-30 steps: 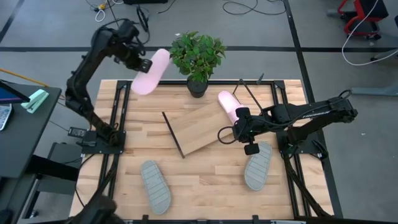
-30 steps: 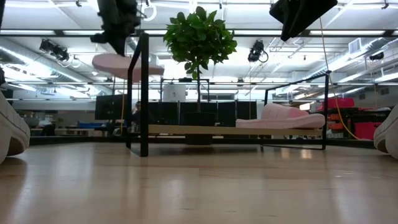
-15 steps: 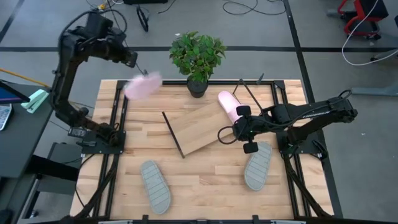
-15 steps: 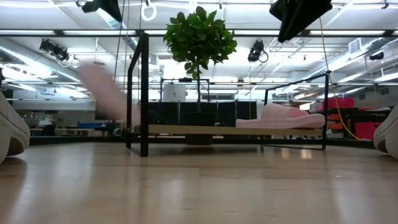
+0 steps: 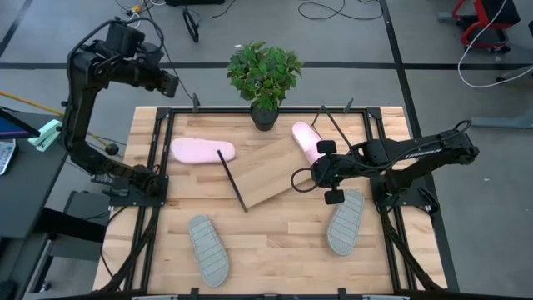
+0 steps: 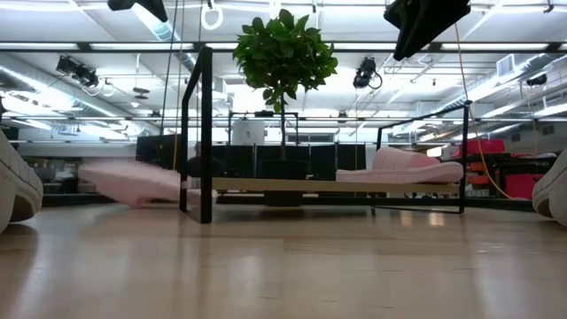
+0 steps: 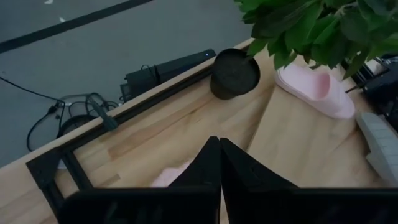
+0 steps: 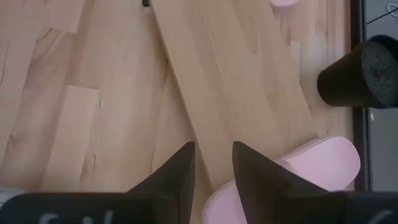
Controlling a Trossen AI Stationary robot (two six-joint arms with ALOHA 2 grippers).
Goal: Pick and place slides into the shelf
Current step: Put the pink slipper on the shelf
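Observation:
One pale pink slide (image 5: pixel 202 151) lies flat on the tabletop just left of the shelf (image 5: pixel 266 171); the low view shows it (image 6: pixel 133 182) beside the shelf's left leg. A second pink slide (image 5: pixel 305 140) lies on the shelf's far right end. Two grey slides (image 5: pixel 208 248) (image 5: pixel 346 221) rest on the table near its front edge. My left gripper (image 5: pixel 171 83) hangs shut and holding nothing, high over the table's far left corner. My right gripper (image 5: pixel 316 177) stands open over the shelf's right end, close to the pink slide (image 8: pixel 298 168), with nothing between its fingers.
A potted plant (image 5: pixel 265 75) stands at the table's far edge behind the shelf. Black frame rails (image 5: pixel 158 158) run along the table's left and right sides. Bare wood (image 5: pixel 275 242) lies between the two grey slides.
My left gripper has risen and drawn back toward the table's far left corner. The pink slide it carried has come out of it, fallen, and now lies on the table left of the shelf. My right gripper has stayed in place.

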